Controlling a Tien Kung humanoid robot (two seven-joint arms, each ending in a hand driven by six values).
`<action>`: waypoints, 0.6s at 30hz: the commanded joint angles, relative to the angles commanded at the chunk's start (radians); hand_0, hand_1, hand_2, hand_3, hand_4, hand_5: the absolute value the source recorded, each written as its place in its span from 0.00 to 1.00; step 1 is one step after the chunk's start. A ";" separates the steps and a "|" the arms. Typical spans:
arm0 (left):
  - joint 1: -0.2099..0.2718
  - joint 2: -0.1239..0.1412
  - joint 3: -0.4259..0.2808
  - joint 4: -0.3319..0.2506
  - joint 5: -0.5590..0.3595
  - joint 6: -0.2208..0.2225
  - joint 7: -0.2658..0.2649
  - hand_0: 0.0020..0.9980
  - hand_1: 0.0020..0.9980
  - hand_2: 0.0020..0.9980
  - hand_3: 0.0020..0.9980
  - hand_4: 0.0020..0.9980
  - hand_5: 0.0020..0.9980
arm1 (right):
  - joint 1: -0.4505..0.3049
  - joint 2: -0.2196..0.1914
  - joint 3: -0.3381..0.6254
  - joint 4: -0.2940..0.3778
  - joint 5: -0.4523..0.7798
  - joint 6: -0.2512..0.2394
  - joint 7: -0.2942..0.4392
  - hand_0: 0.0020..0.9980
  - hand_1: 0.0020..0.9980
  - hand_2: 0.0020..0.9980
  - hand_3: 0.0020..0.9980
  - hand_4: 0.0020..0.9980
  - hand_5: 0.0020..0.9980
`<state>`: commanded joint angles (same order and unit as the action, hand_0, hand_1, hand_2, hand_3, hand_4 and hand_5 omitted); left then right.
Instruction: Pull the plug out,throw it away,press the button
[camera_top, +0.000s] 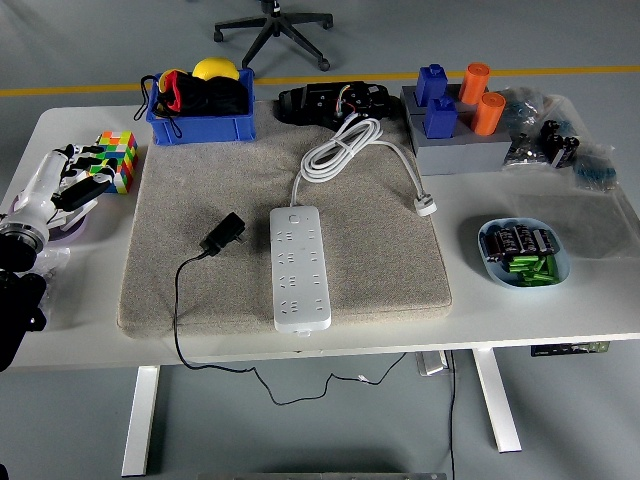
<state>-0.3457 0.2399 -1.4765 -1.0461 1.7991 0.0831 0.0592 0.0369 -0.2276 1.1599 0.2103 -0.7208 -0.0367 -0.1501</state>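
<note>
A white table (560, 320) carries a large beige mat (380, 270), and on it lies the white power strip (300, 267) with its coiled cord (345, 148) trailing toward the far side. The black plug (223, 233) lies on the mat just left of the strip, apart from it, its thin cable running off the near edge. So the pulling and discarding look done; the button press seems left. The left hand (75, 180) sits at the table's left edge beside a colour cube (117, 158), fingers loosely spread, holding nothing.
</note>
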 joint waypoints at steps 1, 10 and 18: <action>0.001 0.000 0.000 0.000 0.000 -0.001 0.000 0.81 0.81 0.74 0.77 0.64 0.63 | 0.000 0.000 0.001 0.001 -0.001 -0.001 0.000 0.75 0.67 0.66 0.62 0.67 0.51; 0.003 -0.001 -0.001 -0.002 0.000 -0.004 0.002 0.81 0.80 0.72 0.77 0.64 0.64 | 0.001 0.003 0.009 0.000 -0.006 -0.001 0.000 0.75 0.67 0.66 0.62 0.67 0.51; 0.000 0.001 0.000 -0.002 0.000 -0.004 0.002 0.81 0.80 0.72 0.77 0.64 0.63 | 0.003 0.006 0.016 0.001 -0.007 -0.003 0.001 0.75 0.67 0.66 0.62 0.67 0.51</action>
<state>-0.3452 0.2410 -1.4770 -1.0477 1.7994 0.0791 0.0610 0.0403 -0.2219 1.1762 0.2115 -0.7278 -0.0396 -0.1487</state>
